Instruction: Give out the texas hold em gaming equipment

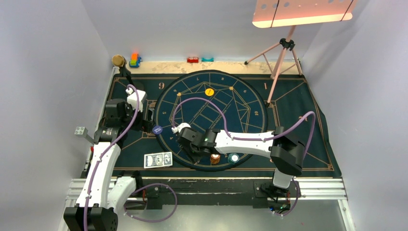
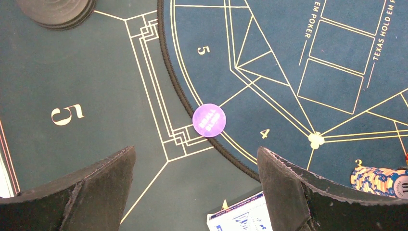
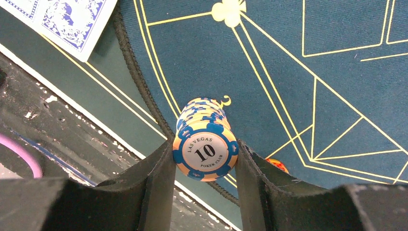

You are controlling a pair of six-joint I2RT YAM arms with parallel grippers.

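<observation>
Blue-white chip stack [image 3: 204, 122], upright, top reading "LAS VEGAS 10 POKER CLUB", pinched by right gripper [image 3: 204, 150]; left gripper [image 2: 195, 155] spread.

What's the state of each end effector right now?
Left end effector: open, holding nothing.
Right end effector: closed on the stack of blue-and-white striped poker chips.

Lab test booth: white walls [image 1: 43, 57], tripod music stand, aluminium rail [image 1: 322, 188].
</observation>
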